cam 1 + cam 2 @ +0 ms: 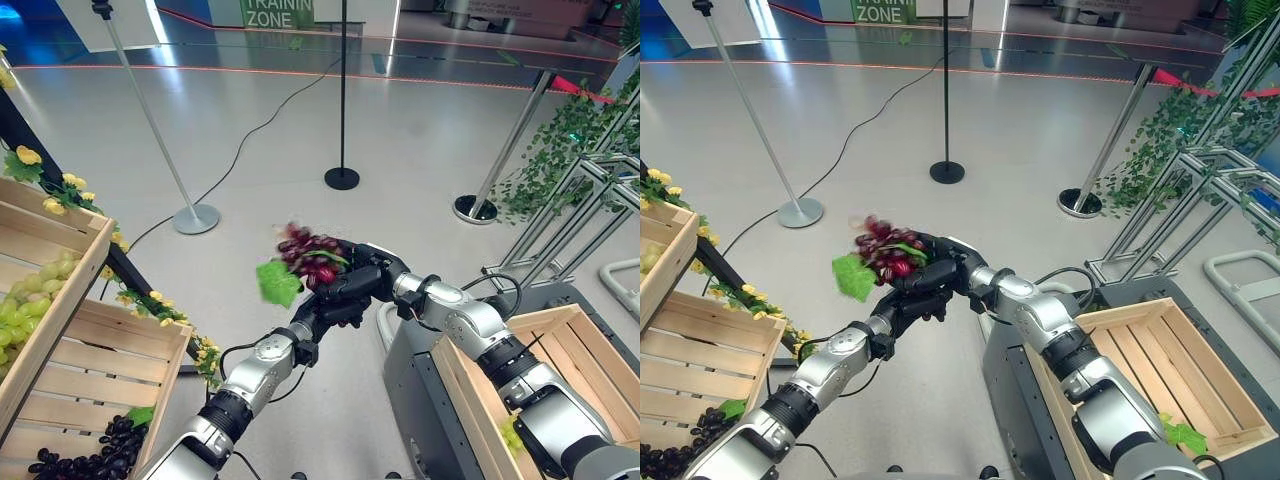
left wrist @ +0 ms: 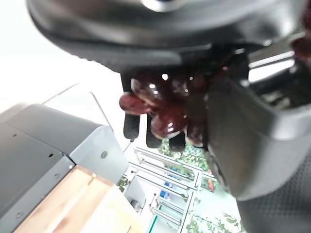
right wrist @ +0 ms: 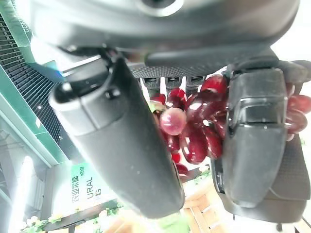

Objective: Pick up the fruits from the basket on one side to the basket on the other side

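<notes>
Grey shiny floor (image 1: 420,120) with stanchions (image 1: 342,178). The left (image 1: 335,300) hand curls around the grapes (image 1: 310,255) as the right hand lets go; its leaf (image 1: 278,283) points away from the right hand.

Grapes (image 1: 308,256) midway between left (image 1: 110,380) and right crates (image 1: 560,360)

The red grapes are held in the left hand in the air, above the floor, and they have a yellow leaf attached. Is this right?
Not quite: the leaf is green, as the left eye view shows. The rest holds: the red grapes are held in the left hand, in the air above the floor.
</notes>
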Available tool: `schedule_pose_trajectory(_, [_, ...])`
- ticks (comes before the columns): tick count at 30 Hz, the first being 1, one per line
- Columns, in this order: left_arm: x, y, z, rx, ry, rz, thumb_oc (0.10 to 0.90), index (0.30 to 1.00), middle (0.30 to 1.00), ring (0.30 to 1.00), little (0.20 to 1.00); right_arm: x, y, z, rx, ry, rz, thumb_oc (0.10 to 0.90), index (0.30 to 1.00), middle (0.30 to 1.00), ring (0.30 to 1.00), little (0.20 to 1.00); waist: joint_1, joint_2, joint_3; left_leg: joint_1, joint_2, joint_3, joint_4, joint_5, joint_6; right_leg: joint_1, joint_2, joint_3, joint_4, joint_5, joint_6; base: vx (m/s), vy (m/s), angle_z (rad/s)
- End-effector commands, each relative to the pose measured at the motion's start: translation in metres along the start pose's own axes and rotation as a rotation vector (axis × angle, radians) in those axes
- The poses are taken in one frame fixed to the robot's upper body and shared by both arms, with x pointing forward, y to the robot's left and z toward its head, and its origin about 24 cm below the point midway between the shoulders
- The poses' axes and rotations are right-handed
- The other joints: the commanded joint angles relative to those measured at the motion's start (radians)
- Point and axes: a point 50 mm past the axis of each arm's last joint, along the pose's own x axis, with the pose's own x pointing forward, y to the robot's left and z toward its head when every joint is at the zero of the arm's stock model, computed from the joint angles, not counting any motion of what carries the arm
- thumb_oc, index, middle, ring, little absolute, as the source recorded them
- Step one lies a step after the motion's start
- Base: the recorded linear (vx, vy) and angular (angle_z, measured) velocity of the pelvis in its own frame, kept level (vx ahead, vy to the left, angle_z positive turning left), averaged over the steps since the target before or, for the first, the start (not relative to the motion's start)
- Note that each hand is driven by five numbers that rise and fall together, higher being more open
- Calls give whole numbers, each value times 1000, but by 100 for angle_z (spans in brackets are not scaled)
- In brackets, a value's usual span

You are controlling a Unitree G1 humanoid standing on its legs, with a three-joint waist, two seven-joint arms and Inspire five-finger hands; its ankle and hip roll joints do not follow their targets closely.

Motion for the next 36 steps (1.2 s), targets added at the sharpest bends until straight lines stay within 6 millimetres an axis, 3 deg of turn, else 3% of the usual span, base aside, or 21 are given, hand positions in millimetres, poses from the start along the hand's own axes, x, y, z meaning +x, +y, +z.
schedule_pose_trajectory(1, [12,0,89,-25,-395,-4,400,300,300,300,300,2,0,29,-163,-59,26,800,900,900,900,900,1,-26,-71,-16,-21,31,1,-22,-5,51,-38,54,2,-17,13,0,0,0])
schedule_pose_trajectory(7, [10,6,90,-19,-397,18,400,300,300,300,300,-8,-13,43,-452,23,6,800,900,900,900,900,-3,-33,-68,-16,-21,31,1,-21,-6,51,-38,56,2,-16,13,0,0,0])
schedule_pose_trajectory(14, [5,20,92,34,-402,73,400,300,300,300,300,-26,-30,68,-592,38,-26,800,900,900,900,900,-12,-42,-63,-14,-17,36,1,-20,-7,51,-35,61,2,-15,14,-3,-4,-1])
schedule_pose_trajectory(22, [-3,35,86,44,-409,127,400,300,300,300,300,-43,-28,90,-383,-244,-24,800,900,900,900,900,-22,-37,-56,-12,-12,38,1,-24,-9,51,-33,69,2,-18,15,0,-3,-4])
schedule_pose_trajectory(27, [-8,41,70,37,-394,153,400,300,300,300,300,-59,-25,100,-196,-509,-26,800,900,900,900,900,-22,-29,-55,-8,-13,41,1,-34,-8,55,-34,69,2,-26,16,0,0,0])
schedule_pose_trajectory(32, [-12,45,63,46,-386,174,400,300,300,300,300,-68,-24,91,-96,-628,-56,800,900,900,900,900,-21,-18,-57,-6,-21,41,1,-39,-3,59,-42,63,5,-33,20,28,35,0])
schedule_pose_trajectory(35, [-16,47,60,62,-385,183,400,300,300,300,300,-70,-26,76,-40,-639,-88,800,900,900,900,900,-14,-10,-55,-5,-29,33,1,-39,9,58,-51,57,30,-45,22,24,48,1])
schedule_pose_trajectory(36, [-18,47,60,69,-384,184,400,300,300,300,300,-69,-26,65,-16,-626,-102,800,900,900,900,900,-10,-3,-50,-9,-37,22,3,-36,22,41,-61,55,99,-67,26,2,72,2])
